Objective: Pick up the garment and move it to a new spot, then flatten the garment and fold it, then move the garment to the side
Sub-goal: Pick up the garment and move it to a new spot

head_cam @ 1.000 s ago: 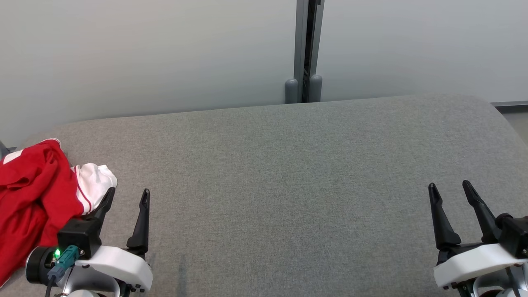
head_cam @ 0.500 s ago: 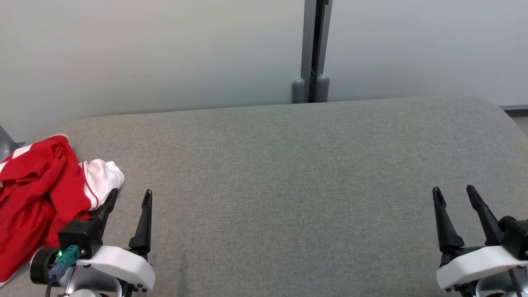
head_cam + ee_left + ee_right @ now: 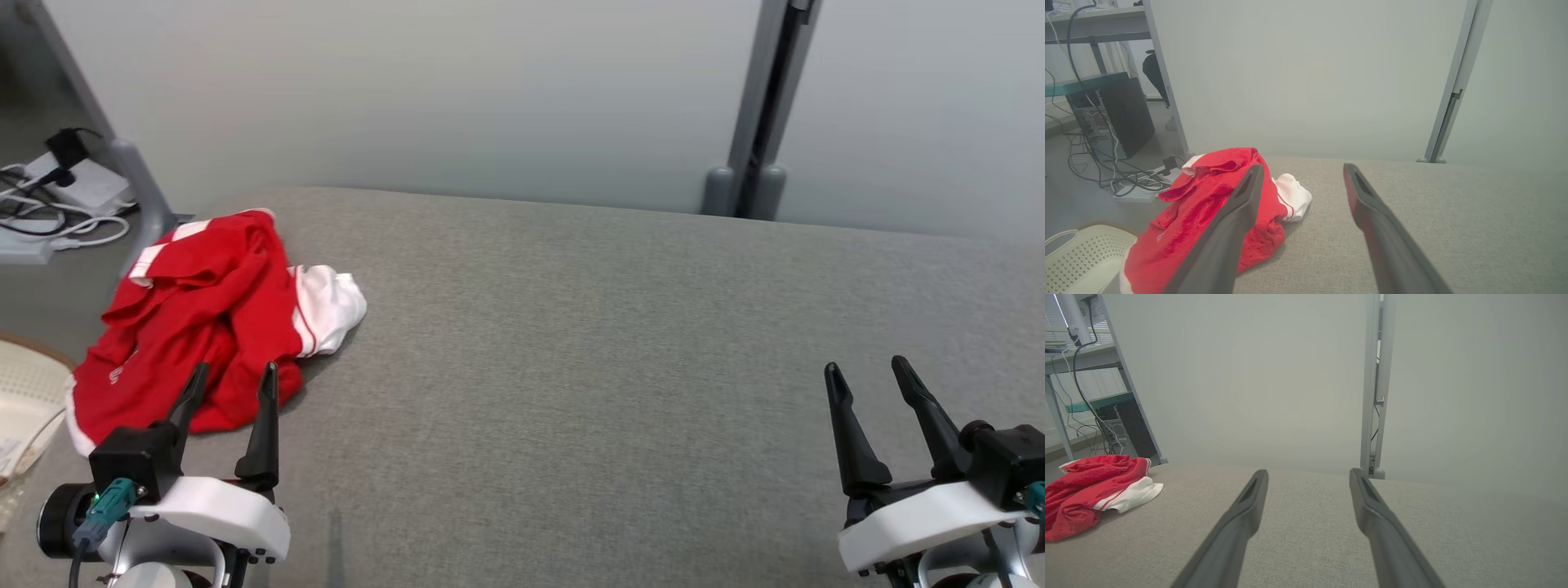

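Nearest to me, the left gripper (image 3: 234,374) sits over the near-left part of the pad (image 3: 571,367). Its two dark fingers are spread wide, with nothing between them. From the head view its fingertips overlap the near edge of the garment (image 3: 204,327), and I can't tell whether they touch the cloth. In the left wrist view the left finger crosses in front of the red fabric, while the right one stands over bare pad.

Over by the near-right corner, the right gripper (image 3: 865,369) is spread wide too and holds nothing, well apart from the garment.

The garment is a crumpled heap, red with a white part poking out on its right side. It lies on the pad's left end, running from the far-left corner down along the left edge. The rest of the grey pad is bare.

Just off the left edge, low down, is a pale perforated basket (image 3: 24,384). Further back on the floor lie cables (image 3: 49,204). Behind the pad's far edge stands a plain wall (image 3: 449,98) with a grey post (image 3: 759,106) towards the right.
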Robot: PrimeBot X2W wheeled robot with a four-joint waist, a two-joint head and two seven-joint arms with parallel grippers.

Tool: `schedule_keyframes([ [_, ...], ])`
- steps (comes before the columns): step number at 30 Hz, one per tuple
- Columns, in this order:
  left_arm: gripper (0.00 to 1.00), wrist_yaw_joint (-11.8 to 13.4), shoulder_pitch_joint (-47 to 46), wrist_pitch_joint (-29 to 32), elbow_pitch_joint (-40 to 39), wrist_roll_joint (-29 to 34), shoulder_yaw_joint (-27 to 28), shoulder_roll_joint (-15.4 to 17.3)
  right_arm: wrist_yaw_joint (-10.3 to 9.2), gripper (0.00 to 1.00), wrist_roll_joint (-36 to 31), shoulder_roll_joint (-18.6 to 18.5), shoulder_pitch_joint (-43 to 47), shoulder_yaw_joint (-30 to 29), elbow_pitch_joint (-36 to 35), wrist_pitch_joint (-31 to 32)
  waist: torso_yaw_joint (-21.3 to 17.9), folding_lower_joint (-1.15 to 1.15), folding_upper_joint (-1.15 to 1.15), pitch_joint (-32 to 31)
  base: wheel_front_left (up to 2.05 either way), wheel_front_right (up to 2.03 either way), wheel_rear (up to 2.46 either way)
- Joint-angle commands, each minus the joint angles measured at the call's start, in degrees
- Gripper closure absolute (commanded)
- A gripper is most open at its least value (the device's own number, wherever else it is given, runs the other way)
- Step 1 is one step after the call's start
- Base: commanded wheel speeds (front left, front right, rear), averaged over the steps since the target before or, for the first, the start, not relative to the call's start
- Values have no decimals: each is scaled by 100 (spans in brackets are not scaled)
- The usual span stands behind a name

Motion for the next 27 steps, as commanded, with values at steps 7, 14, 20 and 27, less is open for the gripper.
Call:
schedule_keyframes([
  [7, 0, 82, -94, -69, -4, -86, 94, 48, 8, 0, 70, 14, 29, 128, -103, 68, 993, 0, 0, -21, 0, 0, 0],
  [14, 0, 139, -11, -110, -62, -143, 126, 50, 7, 0, 95, 23, 14, 229, -108, 77, 1473, 0, 0, -32, 0, 0, 0],
  [20, 0, 168, 25, -112, -98, -161, 130, 60, 5, 0, 108, 29, 2, 224, -87, 67, 1647, 0, 0, -30, 0, 0, 0],
  [27, 0, 197, 32, -142, -118, -170, 117, 83, 5, 0, 134, 32, 0, 236, -51, 51, 1688, 0, 0, -38, 0, 0, 0],
])
